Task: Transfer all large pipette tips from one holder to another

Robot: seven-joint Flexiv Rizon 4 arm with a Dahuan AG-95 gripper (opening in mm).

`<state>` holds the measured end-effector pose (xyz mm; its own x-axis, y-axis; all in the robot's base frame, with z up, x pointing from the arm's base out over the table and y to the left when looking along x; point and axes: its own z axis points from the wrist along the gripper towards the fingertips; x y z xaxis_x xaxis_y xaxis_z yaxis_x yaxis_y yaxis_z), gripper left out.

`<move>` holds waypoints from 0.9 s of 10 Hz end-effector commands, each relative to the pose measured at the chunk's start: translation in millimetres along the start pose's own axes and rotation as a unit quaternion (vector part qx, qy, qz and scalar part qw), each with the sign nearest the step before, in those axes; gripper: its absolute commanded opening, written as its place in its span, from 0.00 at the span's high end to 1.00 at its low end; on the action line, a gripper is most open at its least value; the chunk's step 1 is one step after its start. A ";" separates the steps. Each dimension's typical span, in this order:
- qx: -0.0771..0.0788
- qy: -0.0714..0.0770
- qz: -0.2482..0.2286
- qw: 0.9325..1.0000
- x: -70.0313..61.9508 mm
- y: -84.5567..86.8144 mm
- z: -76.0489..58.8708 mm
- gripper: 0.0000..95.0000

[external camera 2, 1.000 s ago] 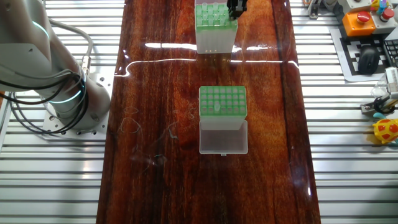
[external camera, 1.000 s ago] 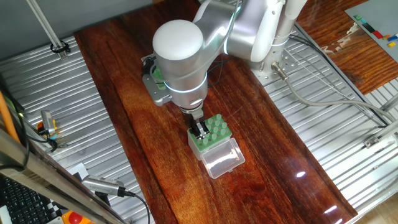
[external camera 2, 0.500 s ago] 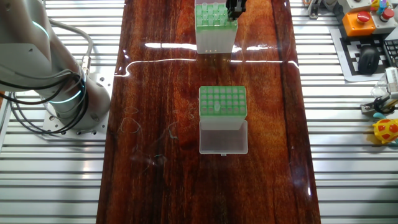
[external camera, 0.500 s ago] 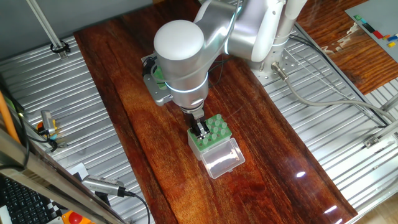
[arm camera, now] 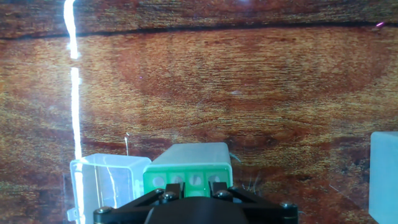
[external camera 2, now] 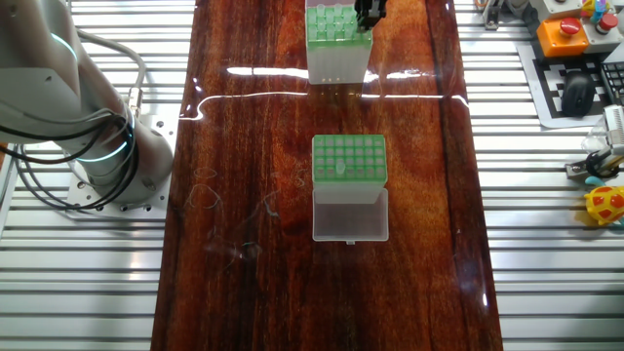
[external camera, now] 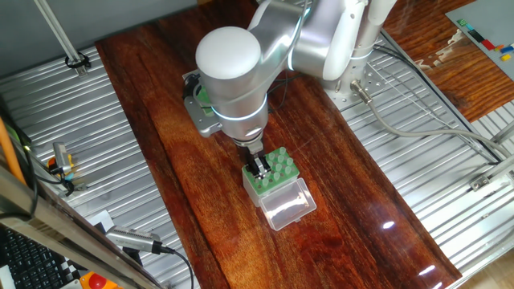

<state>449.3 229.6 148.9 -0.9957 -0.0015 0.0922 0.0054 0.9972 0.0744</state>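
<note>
Hovering gripper point(external camera: 258, 168) over holder point(external camera: 271, 172) (clear-sided)

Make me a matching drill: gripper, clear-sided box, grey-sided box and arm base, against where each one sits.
Things:
1. gripper
2. clear-sided box
3. grey-sided box
4. arm base

Places:
a. middle of the table, apart from the gripper
b. on slatted metal beside the table
c. directly under the gripper
d. low over a box at one end of the table

Pairs: 1-d, 2-c, 3-a, 4-b
</note>
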 end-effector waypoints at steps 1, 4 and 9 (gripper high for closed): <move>0.000 0.000 0.001 1.000 0.9 -0.3 0.3 0.80; 0.000 0.000 0.008 1.000 1.1 -0.3 0.5 1.00; 0.002 -0.001 0.014 1.000 1.1 0.0 -0.6 1.00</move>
<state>448.8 230.2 149.7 -0.9955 0.0249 0.0914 0.0313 0.9971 0.0693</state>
